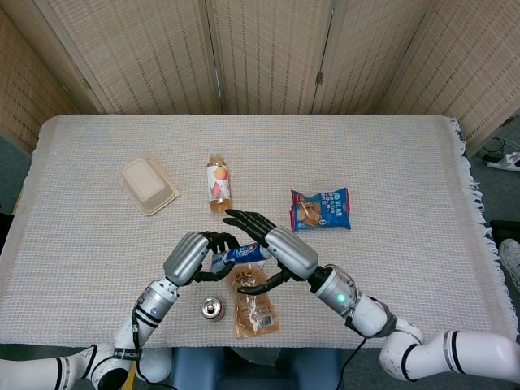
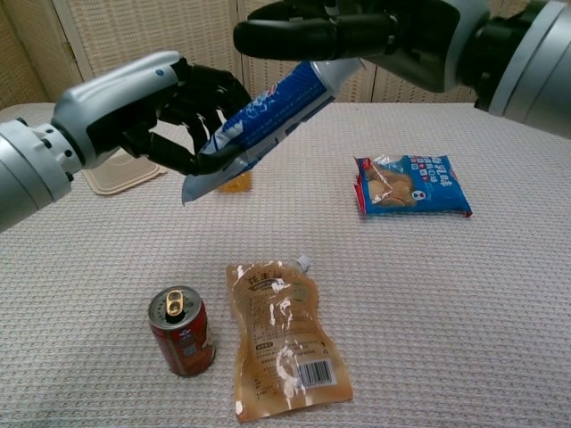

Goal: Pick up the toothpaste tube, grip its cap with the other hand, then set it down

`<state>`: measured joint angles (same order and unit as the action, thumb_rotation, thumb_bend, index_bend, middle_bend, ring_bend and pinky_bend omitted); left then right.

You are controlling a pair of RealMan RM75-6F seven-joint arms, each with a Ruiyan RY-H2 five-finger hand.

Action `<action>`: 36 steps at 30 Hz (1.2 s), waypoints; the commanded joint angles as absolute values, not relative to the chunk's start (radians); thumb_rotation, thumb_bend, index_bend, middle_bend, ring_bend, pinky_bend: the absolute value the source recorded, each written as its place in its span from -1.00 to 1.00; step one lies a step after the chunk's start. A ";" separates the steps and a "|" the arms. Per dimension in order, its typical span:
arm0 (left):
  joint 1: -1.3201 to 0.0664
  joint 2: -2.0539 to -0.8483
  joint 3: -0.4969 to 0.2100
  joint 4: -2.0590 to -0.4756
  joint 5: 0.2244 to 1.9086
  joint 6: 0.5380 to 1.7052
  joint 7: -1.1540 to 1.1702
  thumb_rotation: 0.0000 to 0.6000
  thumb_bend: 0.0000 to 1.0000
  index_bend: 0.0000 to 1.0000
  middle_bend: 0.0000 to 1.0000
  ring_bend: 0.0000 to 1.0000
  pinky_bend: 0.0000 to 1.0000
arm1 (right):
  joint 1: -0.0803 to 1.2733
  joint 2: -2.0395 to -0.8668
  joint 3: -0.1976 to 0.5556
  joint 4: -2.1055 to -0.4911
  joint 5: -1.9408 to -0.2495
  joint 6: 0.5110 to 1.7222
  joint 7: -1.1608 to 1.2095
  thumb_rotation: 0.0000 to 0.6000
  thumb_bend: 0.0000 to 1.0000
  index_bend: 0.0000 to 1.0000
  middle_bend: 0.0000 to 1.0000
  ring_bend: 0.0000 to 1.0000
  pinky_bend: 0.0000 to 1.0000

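Observation:
The blue and white toothpaste tube (image 1: 236,253) (image 2: 268,111) is held in the air above the table, tilted with its cap end up and to the right. My left hand (image 1: 195,256) (image 2: 152,107) grips its flat lower end. My right hand (image 1: 272,244) (image 2: 357,27) hovers over the cap end, fingers stretched out above the tube and thumb below it, apart from each other. The cap itself is hidden under that hand, and I see no closed grip on it.
Below the hands lie a clear brown pouch (image 1: 253,305) (image 2: 284,334) and an upright red can (image 1: 212,308) (image 2: 183,330). A blue snack bag (image 1: 321,209) (image 2: 412,185), a small bottle (image 1: 218,183) and a beige lidded box (image 1: 149,185) lie farther back.

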<state>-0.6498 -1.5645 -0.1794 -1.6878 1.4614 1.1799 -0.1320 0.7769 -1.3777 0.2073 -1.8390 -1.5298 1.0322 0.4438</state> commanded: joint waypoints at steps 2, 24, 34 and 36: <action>-0.650 -1.565 -0.183 -1.691 1.455 1.178 -0.140 1.00 0.60 0.55 0.63 0.35 0.15 | 0.780 -1.402 0.211 -1.822 -1.542 1.055 0.456 0.10 -0.73 -1.00 -1.00 -1.00 -1.00; -0.654 -1.567 -0.199 -1.697 1.458 1.182 -0.241 1.00 0.60 0.56 0.63 0.35 0.13 | 0.802 -1.470 0.213 -1.769 -1.570 1.096 0.609 0.09 -0.73 -1.00 -1.00 -1.00 -1.00; -0.650 -1.566 -0.195 -1.681 1.480 1.200 -0.269 1.00 0.60 0.56 0.63 0.35 0.12 | 0.798 -1.450 0.205 -1.776 -1.589 1.116 0.678 0.08 -0.73 -1.00 -1.00 -1.00 -1.00; -0.648 -1.562 -0.185 -1.664 1.496 1.205 -0.273 1.00 0.60 0.56 0.63 0.35 0.11 | 0.789 -1.425 0.201 -1.785 -1.603 1.132 0.686 0.08 -0.73 -1.00 -1.00 -1.00 -1.00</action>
